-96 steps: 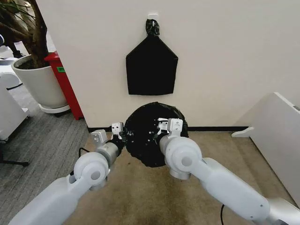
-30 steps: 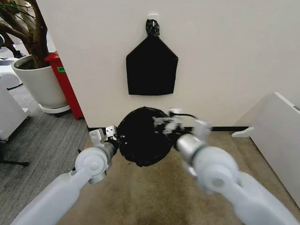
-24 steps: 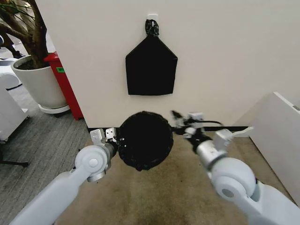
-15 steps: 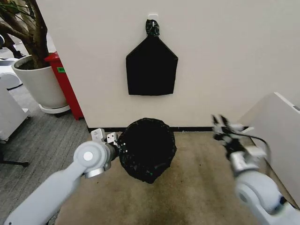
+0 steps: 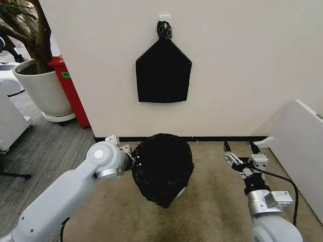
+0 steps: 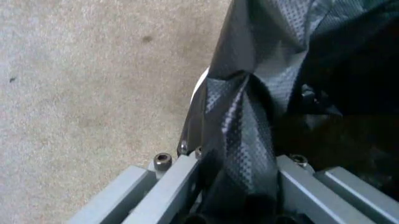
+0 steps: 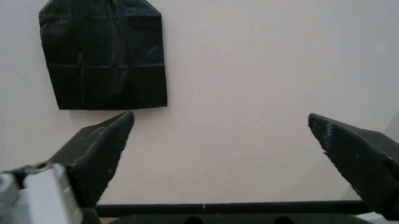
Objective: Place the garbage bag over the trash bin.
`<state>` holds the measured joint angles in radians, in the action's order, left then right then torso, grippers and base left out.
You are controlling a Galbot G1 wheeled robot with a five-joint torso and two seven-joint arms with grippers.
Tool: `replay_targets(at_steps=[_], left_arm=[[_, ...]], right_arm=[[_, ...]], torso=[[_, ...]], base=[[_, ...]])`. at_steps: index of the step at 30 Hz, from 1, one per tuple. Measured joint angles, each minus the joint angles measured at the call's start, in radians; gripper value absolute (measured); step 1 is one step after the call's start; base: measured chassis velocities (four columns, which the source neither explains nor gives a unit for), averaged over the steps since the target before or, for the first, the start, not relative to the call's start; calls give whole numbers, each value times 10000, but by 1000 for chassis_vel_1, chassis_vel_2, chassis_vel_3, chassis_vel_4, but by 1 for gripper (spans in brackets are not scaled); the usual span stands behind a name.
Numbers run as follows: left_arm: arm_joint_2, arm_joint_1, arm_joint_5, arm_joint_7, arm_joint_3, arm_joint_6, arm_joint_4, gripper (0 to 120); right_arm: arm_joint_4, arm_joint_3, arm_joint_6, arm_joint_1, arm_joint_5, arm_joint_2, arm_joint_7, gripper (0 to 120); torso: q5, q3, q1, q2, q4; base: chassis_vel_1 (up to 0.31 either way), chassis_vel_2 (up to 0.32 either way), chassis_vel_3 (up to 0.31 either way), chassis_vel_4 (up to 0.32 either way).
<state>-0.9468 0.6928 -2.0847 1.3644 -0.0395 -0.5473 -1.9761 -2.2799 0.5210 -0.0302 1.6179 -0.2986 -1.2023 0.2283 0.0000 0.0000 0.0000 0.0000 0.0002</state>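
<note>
Beige carpet against a white wall. On it sits the garbage bag (image 5: 162,169), glossy black, draped over and covering the trash bin (image 6: 197,95), of which just a pale rim sliver peeks out. My left gripper (image 5: 132,160), at the bag's 9 o'clock, is clenched on a twisted fold of bag film, probably to keep it stretched over the rim. My right gripper (image 5: 241,157), well apart at 3 o'clock, hangs spread and empty. At 12 o'clock, a flat black bag (image 5: 163,70) hangs on the wall.

Head camera looked down at floor and wall (image 5: 242,60); right wrist camera faced that wall (image 7: 249,93); left wrist sat close on the bag (image 6: 249,130).
</note>
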Motion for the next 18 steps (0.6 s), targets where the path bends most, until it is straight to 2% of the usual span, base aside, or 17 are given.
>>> replay_targets(at_steps=[8, 13, 18], left_arm=[[-547, -11, 599, 60, -192, -72, 593, 0], [-1113, 102, 1555, -227, -290, -255, 1317, 0], [-1316, 134, 1968, -369, -441, -320, 1658, 0]], right_arm=[[0, -72, 29, 63, -51, -58, 110, 100], [30, -205, 57, 46, -101, -81, 223, 100], [91, -263, 69, 30, -123, -88, 274, 100]], torso=[[0, 0, 0, 0, -3], [1, 0, 0, 0, -1], [0, 0, 0, 0, -2]], base=[[0, 0, 0, 0], [0, 0, 0, 0], [0, 0, 0, 0]])
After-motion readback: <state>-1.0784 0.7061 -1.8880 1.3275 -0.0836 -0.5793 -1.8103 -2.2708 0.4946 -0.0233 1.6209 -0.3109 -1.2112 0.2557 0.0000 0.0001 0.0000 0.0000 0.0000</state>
